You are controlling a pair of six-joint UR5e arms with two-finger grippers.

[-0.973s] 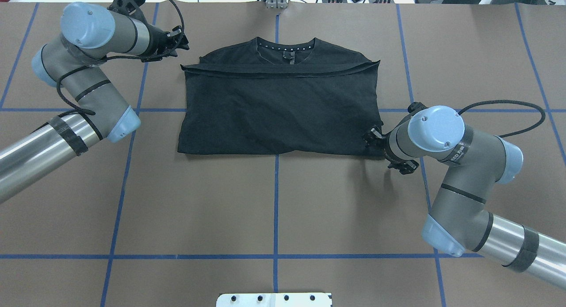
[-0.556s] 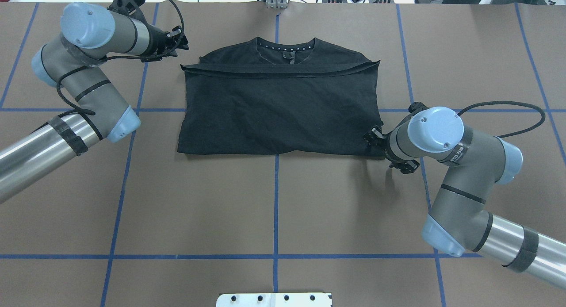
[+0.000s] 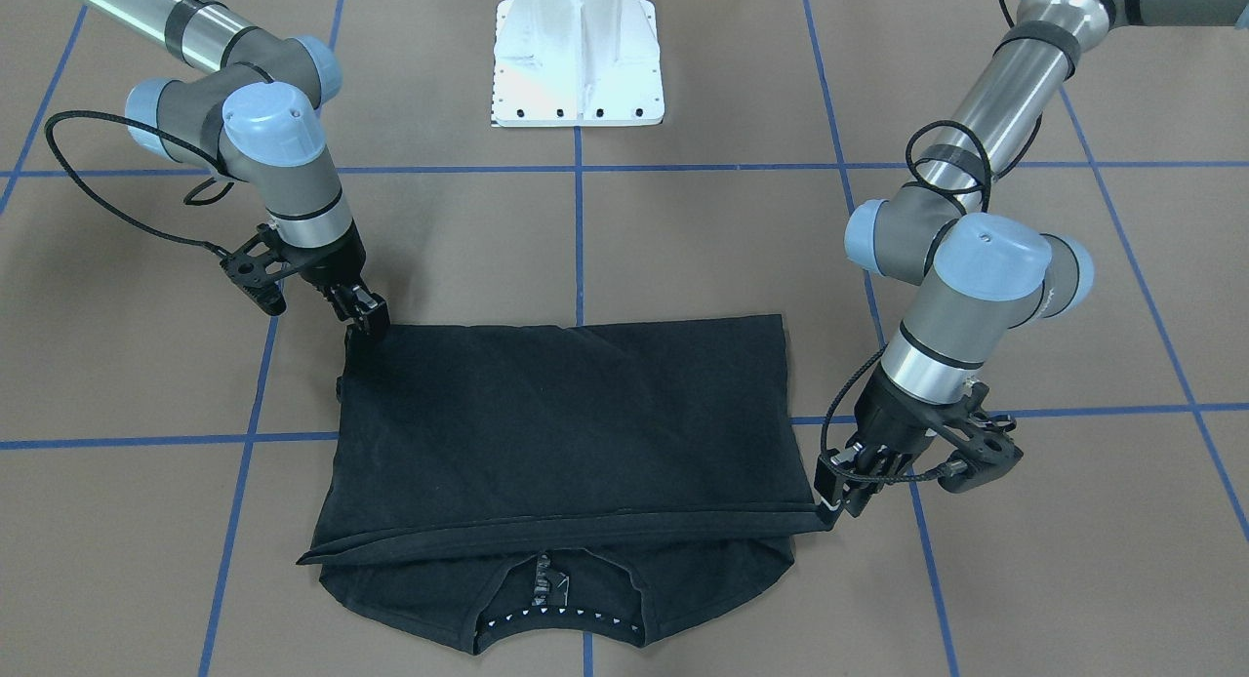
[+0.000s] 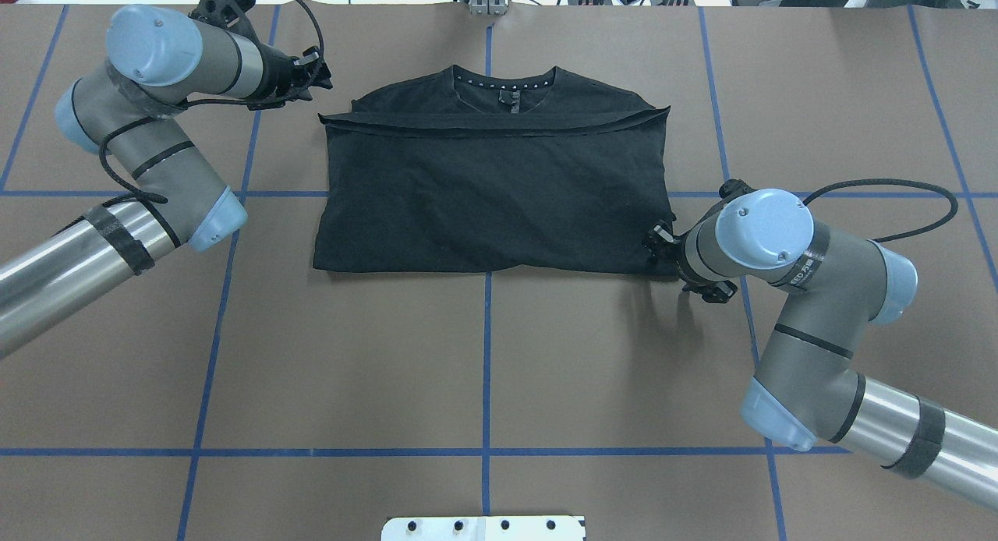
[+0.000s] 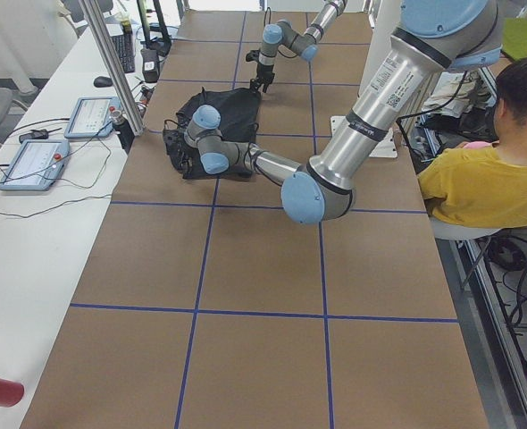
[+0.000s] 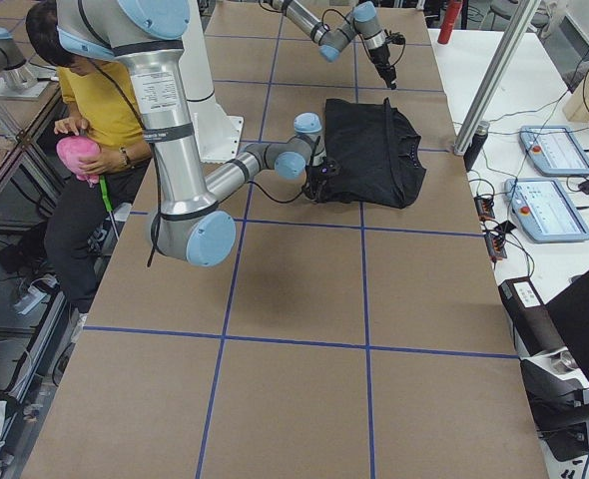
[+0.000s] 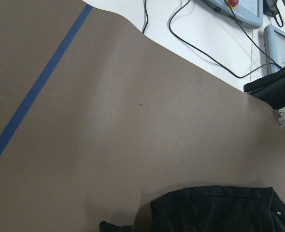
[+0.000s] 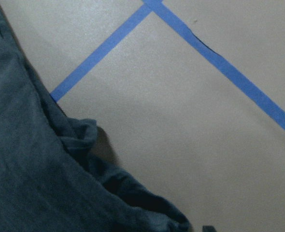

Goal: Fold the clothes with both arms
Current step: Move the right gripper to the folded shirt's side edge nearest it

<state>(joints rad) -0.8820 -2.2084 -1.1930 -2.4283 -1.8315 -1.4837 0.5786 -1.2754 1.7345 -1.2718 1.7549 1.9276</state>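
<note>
The tabletop (image 4: 390, 354) is being covered by brown sheeting, which is being divided into large squares by blue tape lines (image 4: 486, 354). A black T-shirt (image 4: 491, 190) is being carried flat on it, midway along its length and nearer the far edge than the edge at the robot's side, folded across, with its collar toward the far edge. A white base plate (image 3: 578, 62) is being borne at the middle of the edge at the robot's side.
</note>
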